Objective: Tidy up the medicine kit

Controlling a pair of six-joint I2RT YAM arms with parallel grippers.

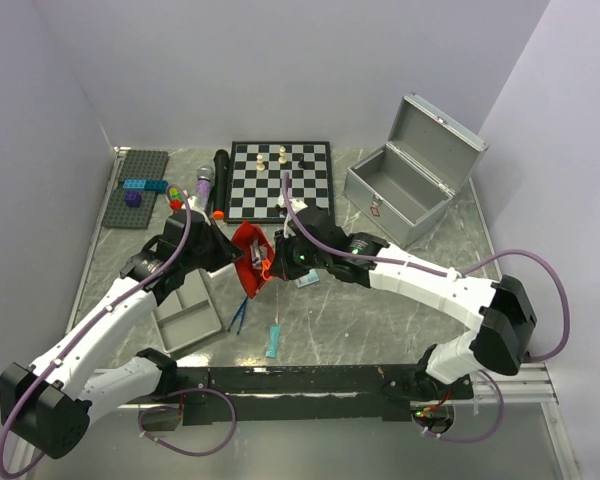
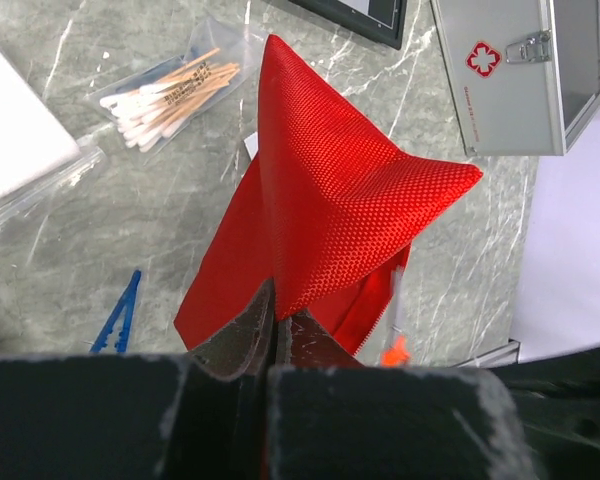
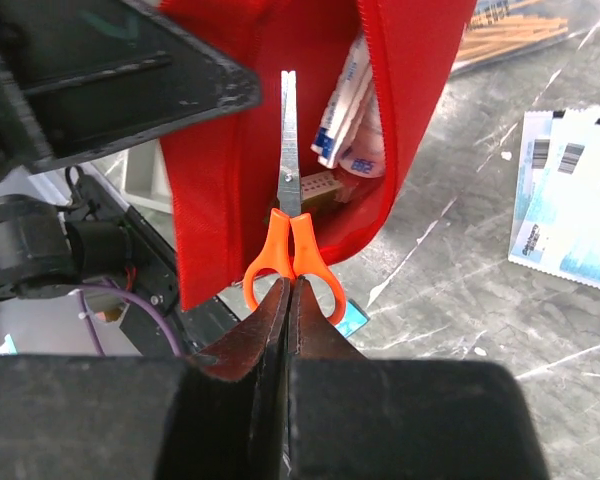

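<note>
A red fabric pouch (image 1: 248, 262) hangs lifted off the table, its zip mouth open. My left gripper (image 2: 277, 318) is shut on the pouch's edge (image 2: 330, 190). My right gripper (image 3: 288, 286) is shut against orange-handled scissors (image 3: 288, 240), whose blades point into the open pouch (image 3: 410, 60). Plasters and small packets (image 3: 345, 110) sit inside the pouch. In the top view both grippers meet at the pouch, the right gripper (image 1: 276, 262) just right of it.
A bag of cotton swabs (image 2: 170, 95) and blue tweezers (image 1: 239, 314) lie on the table. Sachets (image 3: 570, 200) and a blue packet (image 1: 273, 340) lie nearby. A grey first-aid box (image 1: 410, 180) stands open at the back right. A grey tray (image 1: 188, 312), chessboard (image 1: 280, 178) and brick plate (image 1: 135, 187) surround.
</note>
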